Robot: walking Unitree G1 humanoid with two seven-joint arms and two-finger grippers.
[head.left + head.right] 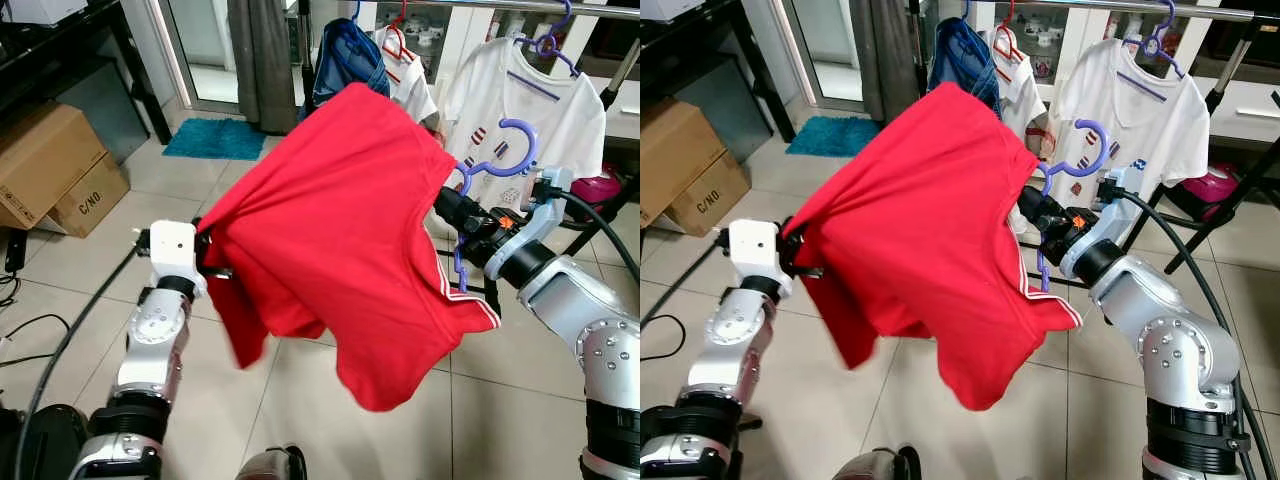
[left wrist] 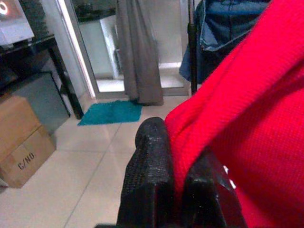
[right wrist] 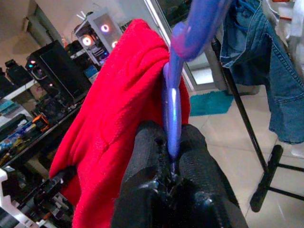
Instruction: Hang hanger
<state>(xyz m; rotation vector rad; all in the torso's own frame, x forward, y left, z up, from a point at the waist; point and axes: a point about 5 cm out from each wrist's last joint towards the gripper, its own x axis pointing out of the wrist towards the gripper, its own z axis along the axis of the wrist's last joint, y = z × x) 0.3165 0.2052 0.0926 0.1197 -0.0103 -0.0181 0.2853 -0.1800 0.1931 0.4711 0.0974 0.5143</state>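
We are holding red knit shirt [image 1: 340, 240] on purple plastic hanger [image 1: 505, 150] mid-air before clothes rail [image 1: 1140, 8]; right gripper [image 3: 173, 156] pinching hanger's thin stem, left gripper [image 2: 178, 175] pinching shirt's lower edge; white tee [image 1: 530, 110] hanging behind, tiled floor [image 1: 150, 180] open leftward

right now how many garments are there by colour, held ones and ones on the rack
red: 1, the red shirt, pinched by the left claw, on the purple hanger in the right claw
white: 2, white shirt, white shirt with red trim
blue: 1, denim garment
total: 4
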